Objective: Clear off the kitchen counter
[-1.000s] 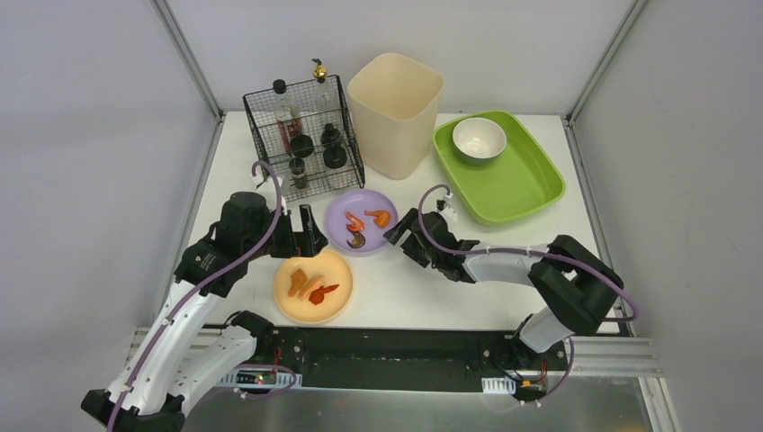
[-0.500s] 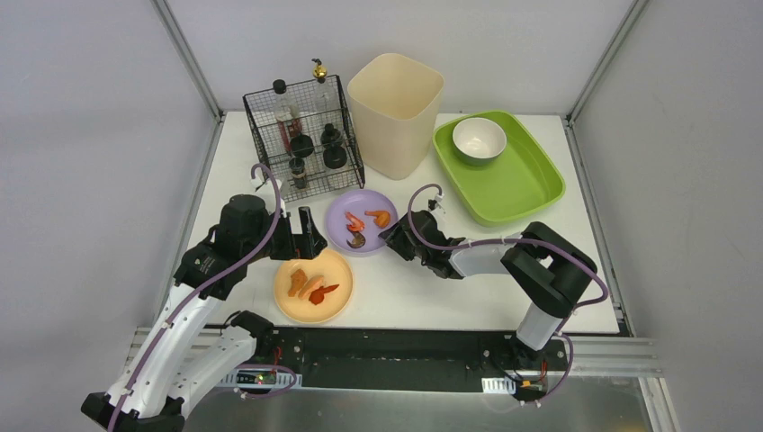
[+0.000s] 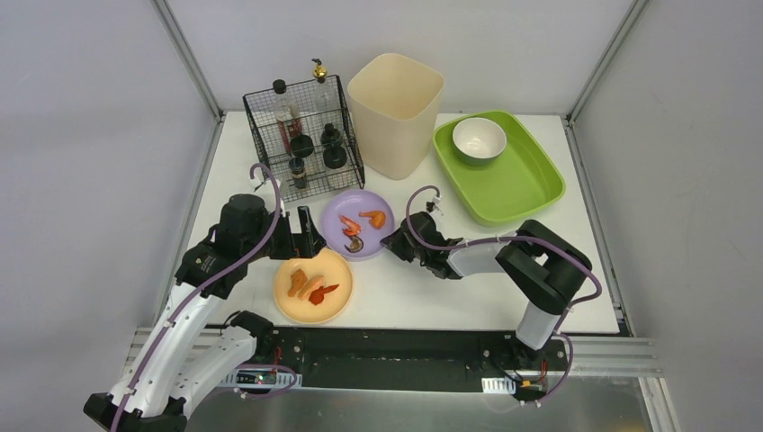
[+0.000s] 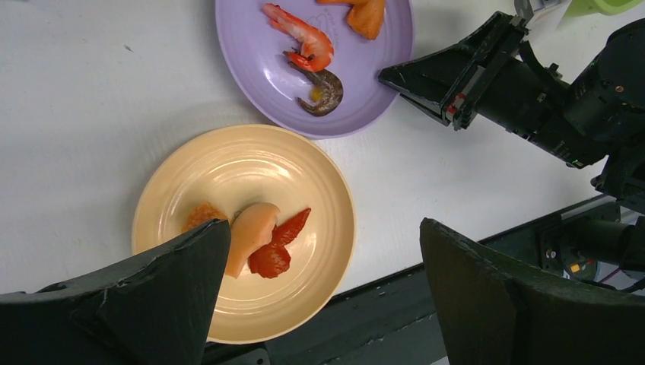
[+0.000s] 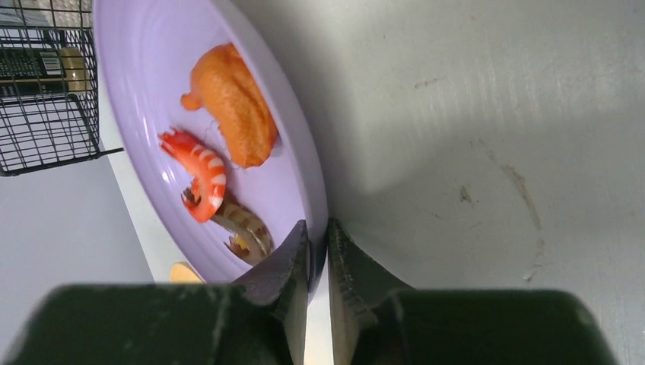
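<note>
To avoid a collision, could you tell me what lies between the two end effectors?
The purple plate lies between the left end effector and the right end effector, which pinches its rim, as the top view shows.

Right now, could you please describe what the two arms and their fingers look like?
Both the left arm and the right arm have white shells with black joint housings, and a purple cable loops along each. The left fingers are broad, matte black wedges. The right fingers are the same black, tapering to thin tips.
</note>
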